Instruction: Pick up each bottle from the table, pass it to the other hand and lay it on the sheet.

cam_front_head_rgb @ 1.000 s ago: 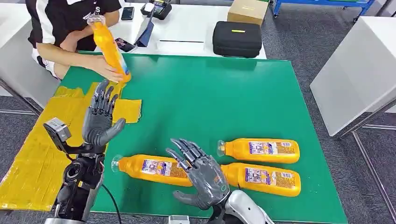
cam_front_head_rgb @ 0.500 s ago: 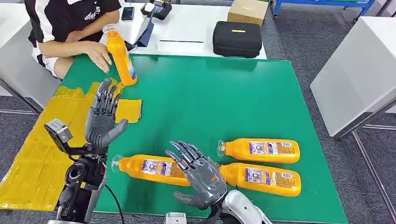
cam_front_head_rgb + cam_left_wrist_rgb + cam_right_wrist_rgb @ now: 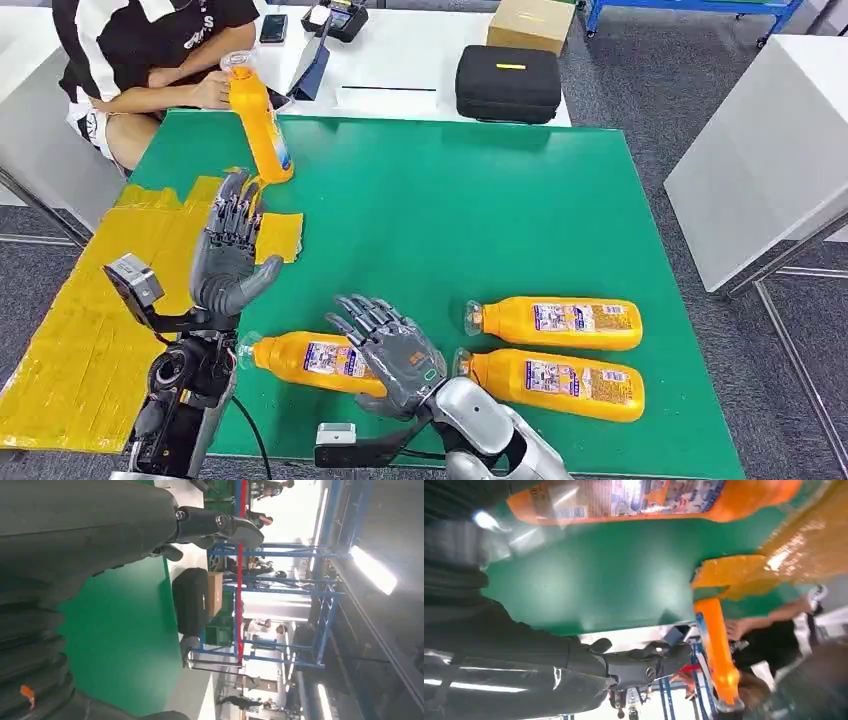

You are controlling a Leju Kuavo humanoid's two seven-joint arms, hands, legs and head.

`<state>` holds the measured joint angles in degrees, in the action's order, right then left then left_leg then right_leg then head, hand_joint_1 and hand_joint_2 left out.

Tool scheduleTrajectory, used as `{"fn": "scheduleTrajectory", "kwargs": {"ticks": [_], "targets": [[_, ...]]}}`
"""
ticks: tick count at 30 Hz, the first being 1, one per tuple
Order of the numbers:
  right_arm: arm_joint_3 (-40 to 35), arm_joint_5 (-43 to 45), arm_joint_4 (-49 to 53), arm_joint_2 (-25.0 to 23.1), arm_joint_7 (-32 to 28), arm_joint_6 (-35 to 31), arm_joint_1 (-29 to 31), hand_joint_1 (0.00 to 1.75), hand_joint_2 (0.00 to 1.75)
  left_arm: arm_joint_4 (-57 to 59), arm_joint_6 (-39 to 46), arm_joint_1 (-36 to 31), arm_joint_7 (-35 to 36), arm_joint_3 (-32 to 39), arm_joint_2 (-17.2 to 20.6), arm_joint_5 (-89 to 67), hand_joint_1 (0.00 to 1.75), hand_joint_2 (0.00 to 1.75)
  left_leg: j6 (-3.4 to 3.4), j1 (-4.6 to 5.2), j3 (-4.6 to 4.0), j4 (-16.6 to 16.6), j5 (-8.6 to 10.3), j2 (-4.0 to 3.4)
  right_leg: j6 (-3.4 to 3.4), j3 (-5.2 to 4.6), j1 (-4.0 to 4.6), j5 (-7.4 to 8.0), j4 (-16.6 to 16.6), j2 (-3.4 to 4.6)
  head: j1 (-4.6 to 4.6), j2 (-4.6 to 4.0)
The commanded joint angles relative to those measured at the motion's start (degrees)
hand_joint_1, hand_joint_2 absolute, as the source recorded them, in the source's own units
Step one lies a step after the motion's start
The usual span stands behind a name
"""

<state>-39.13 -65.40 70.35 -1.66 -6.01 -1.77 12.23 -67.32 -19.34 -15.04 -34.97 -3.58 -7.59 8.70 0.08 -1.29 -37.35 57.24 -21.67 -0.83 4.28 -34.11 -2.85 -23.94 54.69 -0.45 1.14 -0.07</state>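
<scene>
Three bottles lying on green mat, nearest bottle [image 3: 315, 360] right under your right hand [image 3: 392, 355], fingers spread, empty. Left hand [image 3: 227, 258] raised, open too. Pick step, looks like: lower, wrap fingers round body, then pass toward yellow sheet [image 3: 90, 330].

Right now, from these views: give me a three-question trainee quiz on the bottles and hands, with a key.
1. True or false: the right hand grips a bottle.
2. How many bottles lie flat on the green table?
3. The upright bottle stands: A) at the far left of the table, by the yellow sheet; B) on the black case; C) in the left hand.

Key: 1 false, it hovers open over the nearest bottle; 2 three; 3 A.
</scene>
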Motion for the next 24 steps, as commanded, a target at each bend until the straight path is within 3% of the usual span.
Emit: {"fn": "scheduleTrajectory", "kwargs": {"ticks": [1,7,24], "targets": [[-3.59,-0.33,-15.11,-3.32,1.15,-0.20,6.37,0.00,1.75,-2.55,-0.74,1.07,1.78,0.50,-0.53,0.70,0.00,1.75,0.04,-0.03,0.34,0.00,-0.14,-0.07,-0.34,0.29,0.06,-0.08,-0.02,0.14,0.00,0.00],[-4.31,-0.25,-19.64,-5.49,1.49,1.28,8.25,0.00,1.75,-1.64,-0.48,0.66,1.86,0.45,-0.04,0.77,0.00,1.75,0.03,-0.04,0.36,0.01,-0.16,-0.08,-0.39,0.30,0.07,-0.10,0.01,0.17,-0.02,0.00],[-3.93,-0.31,-28.48,-6.06,4.66,3.62,9.90,0.00,1.75,-1.00,-0.27,0.15,2.68,0.06,-1.03,2.21,0.00,1.75,0.04,-0.02,0.27,0.02,-0.12,0.02,-0.32,0.25,0.06,-0.09,0.01,0.06,0.00,0.00]]}}
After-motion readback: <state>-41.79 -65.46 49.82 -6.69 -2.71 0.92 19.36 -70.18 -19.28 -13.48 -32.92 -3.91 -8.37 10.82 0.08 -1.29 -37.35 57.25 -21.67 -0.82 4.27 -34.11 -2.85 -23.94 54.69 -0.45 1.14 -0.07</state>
